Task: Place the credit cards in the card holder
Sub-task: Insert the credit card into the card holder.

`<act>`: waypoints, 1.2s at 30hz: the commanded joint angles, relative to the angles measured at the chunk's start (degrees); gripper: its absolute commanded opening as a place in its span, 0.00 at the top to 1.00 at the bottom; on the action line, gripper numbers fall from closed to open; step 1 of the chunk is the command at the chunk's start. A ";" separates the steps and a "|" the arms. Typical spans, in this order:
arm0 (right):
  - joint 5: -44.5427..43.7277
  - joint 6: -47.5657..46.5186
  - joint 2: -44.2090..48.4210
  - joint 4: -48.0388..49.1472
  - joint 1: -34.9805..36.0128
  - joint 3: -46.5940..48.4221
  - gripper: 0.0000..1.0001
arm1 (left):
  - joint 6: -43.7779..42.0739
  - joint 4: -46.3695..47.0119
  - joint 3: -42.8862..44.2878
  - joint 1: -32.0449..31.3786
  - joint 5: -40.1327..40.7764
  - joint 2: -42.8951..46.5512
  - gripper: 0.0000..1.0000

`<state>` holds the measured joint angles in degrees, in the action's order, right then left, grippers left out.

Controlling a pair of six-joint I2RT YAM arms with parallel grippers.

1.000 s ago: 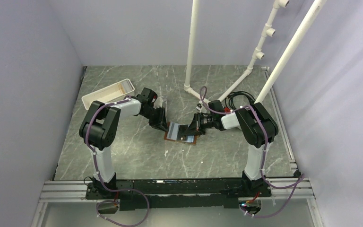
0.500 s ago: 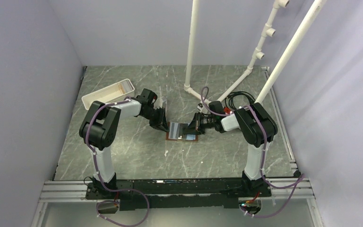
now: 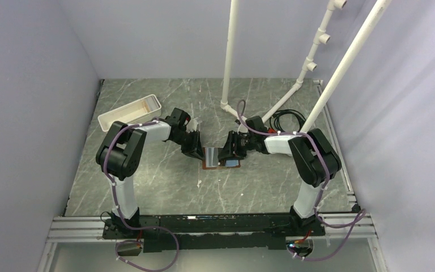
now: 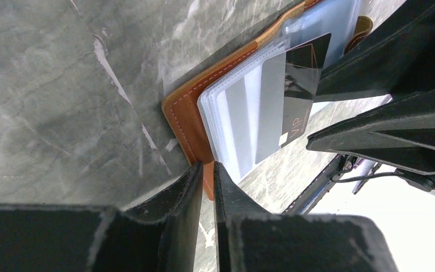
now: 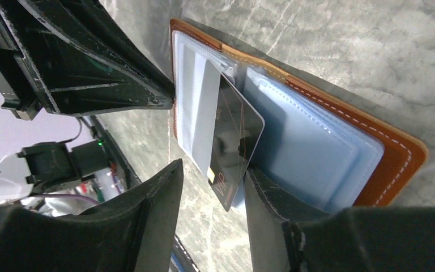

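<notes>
Low, left end effector pinches the card holder, right end effector parted.

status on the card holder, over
Left gripper pinching card holder edge. Right gripper open, astride dark card. Card partly in clear sleeve, sticking out. Nothing blocking.

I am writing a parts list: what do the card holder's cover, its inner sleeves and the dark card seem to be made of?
The card holder: the cover is probably leather or an imitation, matte tan-brown, with pale stitching along the edge. Its inner sleeves: clear flexible plastic, glossy, faintly bluish and see-through. The dark card: likely stiff plastic, glossy, with reflections and fine printed lines on it.
</notes>
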<state>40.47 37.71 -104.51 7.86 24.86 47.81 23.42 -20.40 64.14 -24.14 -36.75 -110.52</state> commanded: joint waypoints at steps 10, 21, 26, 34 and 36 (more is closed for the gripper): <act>-12.11 -12.20 2.28 -15.84 2.28 4.48 0.51 | -1.45 -1.75 -0.17 -0.82 2.21 -2.49 0.81; -9.94 -15.35 -2.05 -13.08 9.38 11.88 0.66 | -1.48 -2.32 1.25 -1.38 2.19 -2.89 0.82; -8.36 -16.19 -2.67 -9.86 9.98 11.49 0.65 | -1.89 -3.00 2.19 -1.74 2.67 -3.08 0.83; -8.83 -19.94 -0.70 -4.46 11.00 10.77 0.58 | -2.96 -3.93 2.89 -2.05 4.54 -2.38 0.80; -10.71 -21.72 -1.37 -5.46 12.10 12.21 0.57 | -3.32 -4.36 3.12 -2.04 4.94 -2.54 0.80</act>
<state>30.70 20.51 -105.71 -5.02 33.69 57.84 22.94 -24.47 66.57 -24.62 -35.68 -111.50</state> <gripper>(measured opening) 0.420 0.195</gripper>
